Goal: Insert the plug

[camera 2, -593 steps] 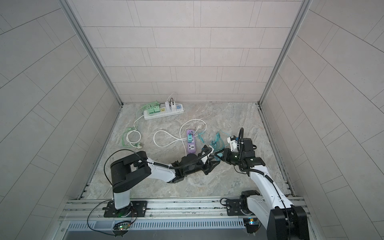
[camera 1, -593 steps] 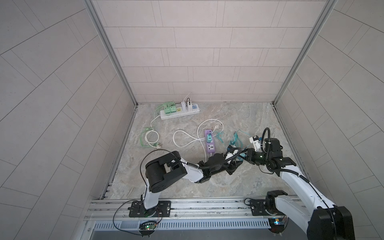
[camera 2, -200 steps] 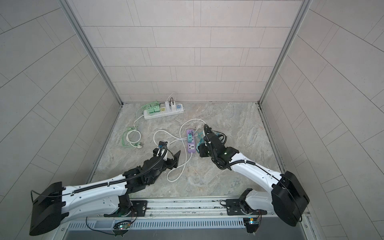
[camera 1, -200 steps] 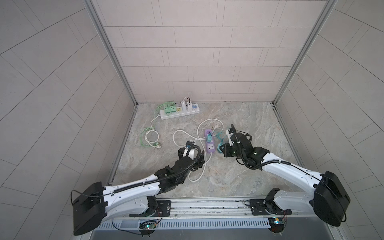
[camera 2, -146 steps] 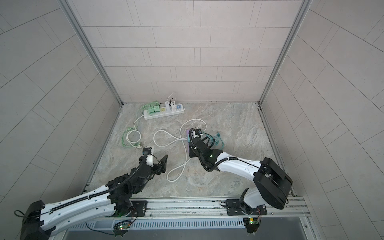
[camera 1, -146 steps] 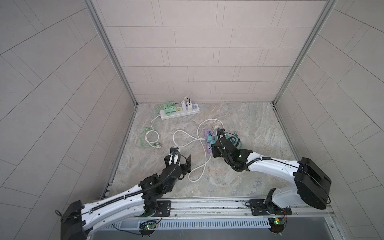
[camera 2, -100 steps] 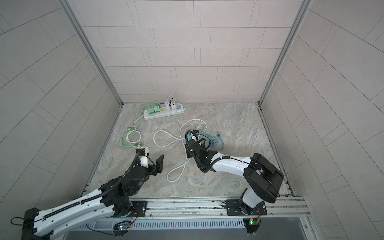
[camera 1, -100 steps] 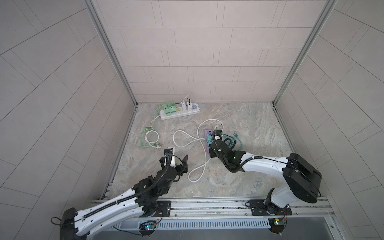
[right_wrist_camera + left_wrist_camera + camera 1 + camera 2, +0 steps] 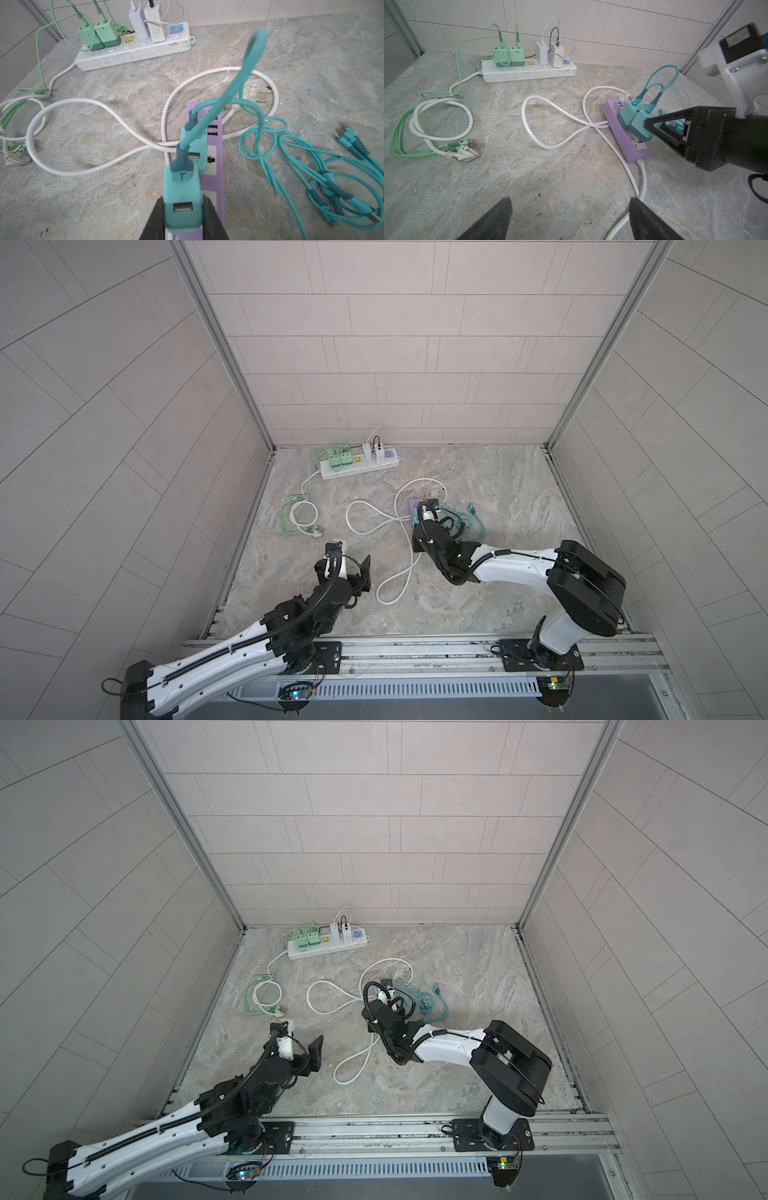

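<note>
Right gripper (image 9: 182,216): clamped on boxy teal plastic charger (image 9: 182,187)
Long purple plastic power strip (image 9: 211,188): end print reads "4USB"
Left gripper (image 9: 571,220): spread wide, holding nothing

The plug (image 9: 182,205) is teal, the power strip (image 9: 619,135) purple, the cable (image 9: 550,147) white, the bench (image 9: 550,176) grey with beige veins.

Purple power strip (image 9: 412,506) mostly hidden beneath the right arm (image 9: 511,568) in both top views, teal charger (image 9: 182,199) prongs concealed behind its own body, how far it is seated impossible to tell, left gripper (image 9: 570,200) fingers (image 9: 496,220) cut off by the wrist view's edge.
</note>
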Available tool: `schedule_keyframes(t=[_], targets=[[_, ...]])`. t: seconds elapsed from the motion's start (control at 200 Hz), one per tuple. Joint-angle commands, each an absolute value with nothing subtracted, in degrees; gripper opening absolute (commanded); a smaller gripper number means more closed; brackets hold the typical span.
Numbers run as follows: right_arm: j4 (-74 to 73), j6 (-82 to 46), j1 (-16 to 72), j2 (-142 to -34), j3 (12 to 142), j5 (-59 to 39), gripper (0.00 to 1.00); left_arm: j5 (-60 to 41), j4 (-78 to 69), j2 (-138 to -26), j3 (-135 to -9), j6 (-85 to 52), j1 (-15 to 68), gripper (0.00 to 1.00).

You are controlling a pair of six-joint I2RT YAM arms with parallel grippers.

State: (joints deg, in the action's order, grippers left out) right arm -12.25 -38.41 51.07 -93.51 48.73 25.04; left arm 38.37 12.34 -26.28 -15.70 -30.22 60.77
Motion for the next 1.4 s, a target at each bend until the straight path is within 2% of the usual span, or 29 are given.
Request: schedule_keyframes(t=[0.0,0.61,0.876,1.161,1.276,1.396], targets=[[-13.89,-39.11,51.34,-93.94,49.3,28.36,0.0,39.58,13.84,-25.56,-15.38,-30.41,60.67,0.93],[-21.14,-43.07,53.36,-97.56,45.04,34.05,0.0,38.78,15.85,-23.44,-15.38,-30.8,60.61,0.93],[-9.73,-51.08,55.97,-98.69,48.51,38.98,0.0,39.76,18.3,-21.2,-15.65,-31.63,60.65,0.93],[-8.06,-56.78,57.35,-102.96,47.71,39.44,0.0,41.76,20.76,-19.7,-16.43,-32.03,60.63,0.93],[-6.77,-57.48,57.56,-105.31,48.45,38.75,0.0,44.61,22.3,-18.6,-16.44,-33.04,60.64,0.94],[-1.41,-58.9,57.66,-107.55,51.12,39.74,0.0,50.9,24.89,-16.87,-16.44,-33.54,60.64,1.0]])
